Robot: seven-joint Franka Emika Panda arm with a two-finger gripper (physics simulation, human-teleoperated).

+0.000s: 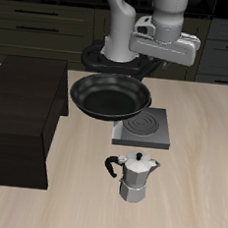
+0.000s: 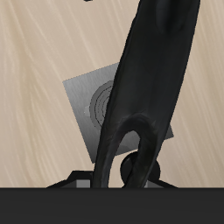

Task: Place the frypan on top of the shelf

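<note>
The frypan (image 1: 108, 97) is round, shallow and glossy black, and it hangs in the air above the table, tilted a little. Its long handle (image 2: 150, 79) runs up into my gripper (image 1: 149, 60), which is shut on the handle's end. The pan's bowl is beside the shelf (image 1: 23, 102), a dark wooden block at the table's side, and is clear of its near corner in the exterior view. The pan's underside is at about the height of the shelf top. In the wrist view the handle fills the middle and the pan's body (image 2: 112, 206) is out of view.
A flat grey square stove plate (image 1: 144, 129) lies on the table under the pan's edge, and it also shows in the wrist view (image 2: 86, 107). A silver moka pot (image 1: 136, 175) with a black handle stands nearer the table's front edge. Dark cabinets are behind the robot.
</note>
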